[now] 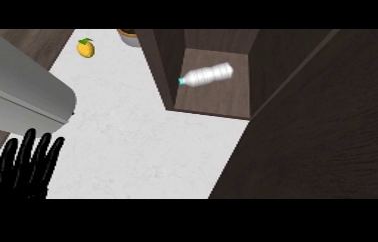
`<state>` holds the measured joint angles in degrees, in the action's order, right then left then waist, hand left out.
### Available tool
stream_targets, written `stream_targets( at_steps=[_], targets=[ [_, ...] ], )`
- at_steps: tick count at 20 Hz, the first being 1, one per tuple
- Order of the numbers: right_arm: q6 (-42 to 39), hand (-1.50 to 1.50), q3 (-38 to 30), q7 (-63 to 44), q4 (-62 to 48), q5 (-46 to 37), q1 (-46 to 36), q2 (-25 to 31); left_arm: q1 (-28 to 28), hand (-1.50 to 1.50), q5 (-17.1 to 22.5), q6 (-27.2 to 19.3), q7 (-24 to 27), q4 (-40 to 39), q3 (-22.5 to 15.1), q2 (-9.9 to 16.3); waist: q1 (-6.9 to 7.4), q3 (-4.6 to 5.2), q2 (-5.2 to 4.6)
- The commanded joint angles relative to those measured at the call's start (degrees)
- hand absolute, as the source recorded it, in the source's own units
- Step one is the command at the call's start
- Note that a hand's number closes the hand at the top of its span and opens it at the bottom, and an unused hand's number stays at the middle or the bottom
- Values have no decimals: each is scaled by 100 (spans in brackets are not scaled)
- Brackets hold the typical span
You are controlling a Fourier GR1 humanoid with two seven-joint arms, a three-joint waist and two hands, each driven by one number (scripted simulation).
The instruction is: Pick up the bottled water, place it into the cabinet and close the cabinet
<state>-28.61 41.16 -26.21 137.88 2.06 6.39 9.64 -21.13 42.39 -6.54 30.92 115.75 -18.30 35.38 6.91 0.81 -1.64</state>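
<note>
Lying on its side inside the open cabinet (pixel 221 51), the bottle (pixel 208 75) rests on the dark shelf, cap end toward the tabletop (pixel 140 136). The cabinet door (pixel 310 136) stands open at the right. The left hand (pixel 28 161) rests at the lower left edge, fingers straight and up, holding nothing. A mango (pixel 86 48) lies far back.

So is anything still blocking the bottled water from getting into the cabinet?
No. The bottled water already lies on its side inside the cabinet. The cabinet door stands open at the right. Only the left hand shows, resting at lower left.
</note>
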Motion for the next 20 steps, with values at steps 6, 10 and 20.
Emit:
stream_targets(
  at_steps=[6,10,20],
  targets=[
    [414,150,424,-645,-1364,1699,-22,-922,82,-150,114,296,-22,-23,116,148,315,0,-141],
    [987,150,-316,-327,-1201,1846,67,-923,-18,-150,65,263,34,-26,197,180,117,-21,-78],
    [1836,150,-1316,174,-1298,1729,22,-931,-62,-150,195,313,76,-95,287,116,-50,-17,-99]
  ],
)
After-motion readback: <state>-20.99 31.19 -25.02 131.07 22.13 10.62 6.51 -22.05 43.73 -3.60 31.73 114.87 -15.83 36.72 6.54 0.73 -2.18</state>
